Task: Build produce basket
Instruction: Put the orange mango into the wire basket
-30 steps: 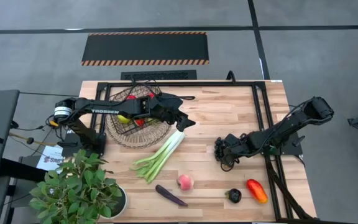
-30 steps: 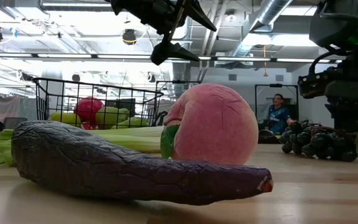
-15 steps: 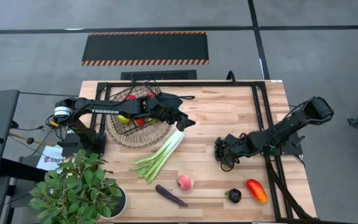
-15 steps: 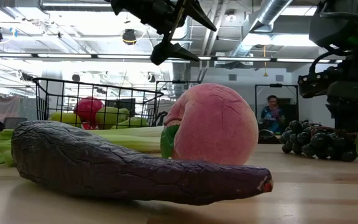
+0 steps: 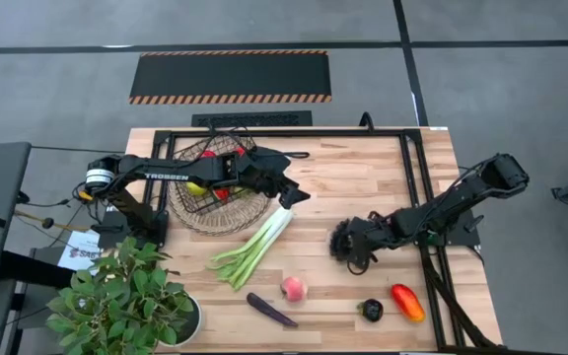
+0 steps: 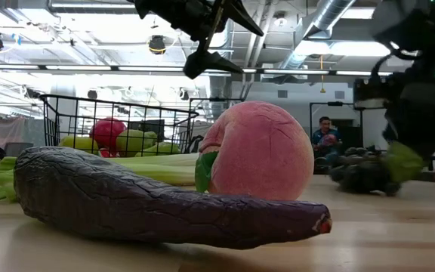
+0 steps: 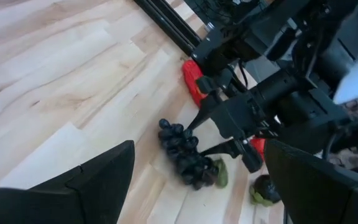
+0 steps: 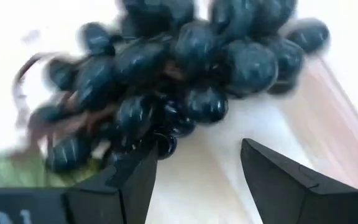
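Note:
The dark wire basket [image 5: 187, 211] stands at the table's far left with apples and pears inside [image 6: 119, 136]. My left gripper [image 5: 294, 194] hovers open just right of the basket, above the leek's white end [image 5: 282, 219]. The dark grapes [image 5: 341, 240] lie right of centre on the table. My right gripper [image 5: 357, 244] is low at their right side, open, its fingers at the bunch's edge [image 7: 185, 146]. The peach [image 5: 293, 288], aubergine [image 5: 270, 310] and orange-red pepper [image 5: 407, 302] lie along the near edge. My right gripper [image 8: 197, 152] comes at the grape bunch [image 8: 179, 74] low and pointing steeply down, from the table's right. The fingers are open; one fingertip [image 8: 138, 177] lies against the nearest berries [image 8: 160, 140], the other stands apart. The bunch rests on the table.
A small dark green item [image 5: 370, 310] lies beside the pepper. The potted plant [image 5: 116, 301] fills the near left corner. Black frame rails [image 5: 412, 187] run along the far and right sides. A person [image 6: 325, 137] shows in the room behind.
My right gripper has moved toward the table's left, and the grape bunch has slid left along the table with it, its green leaf swinging round. A red item behind the grapes now shows in the low view. The left arm has kept still.

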Controlling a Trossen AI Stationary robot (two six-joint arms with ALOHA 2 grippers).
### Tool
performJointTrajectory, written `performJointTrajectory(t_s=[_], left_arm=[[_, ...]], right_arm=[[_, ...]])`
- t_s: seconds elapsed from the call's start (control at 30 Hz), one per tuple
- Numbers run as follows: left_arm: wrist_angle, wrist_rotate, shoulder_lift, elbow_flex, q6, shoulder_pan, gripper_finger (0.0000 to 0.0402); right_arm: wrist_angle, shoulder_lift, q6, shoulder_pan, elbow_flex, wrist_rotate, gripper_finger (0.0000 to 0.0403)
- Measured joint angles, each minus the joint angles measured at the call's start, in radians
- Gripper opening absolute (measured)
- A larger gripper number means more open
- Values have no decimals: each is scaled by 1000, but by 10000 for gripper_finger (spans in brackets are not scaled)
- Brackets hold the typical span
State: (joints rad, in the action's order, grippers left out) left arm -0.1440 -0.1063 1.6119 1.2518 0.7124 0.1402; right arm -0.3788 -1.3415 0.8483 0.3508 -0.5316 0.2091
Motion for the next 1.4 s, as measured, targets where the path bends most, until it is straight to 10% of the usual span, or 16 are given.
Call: performJointTrajectory(t_s=[0.4,0.73,1.07,1.4], left_arm=[[3,-38,0,0,-188,-63,340],[24,115,31,3,-300,-198,340],[88,120,113,-1,-255,-296,340],[203,75,117,0,-117,-305,340]], right_arm=[[140,1,17,24,-154,-121,255],[-231,3,298,175,-371,-114,255],[-423,-1,960,477,-382,-105,255],[-754,2,996,608,-561,-158,255]])
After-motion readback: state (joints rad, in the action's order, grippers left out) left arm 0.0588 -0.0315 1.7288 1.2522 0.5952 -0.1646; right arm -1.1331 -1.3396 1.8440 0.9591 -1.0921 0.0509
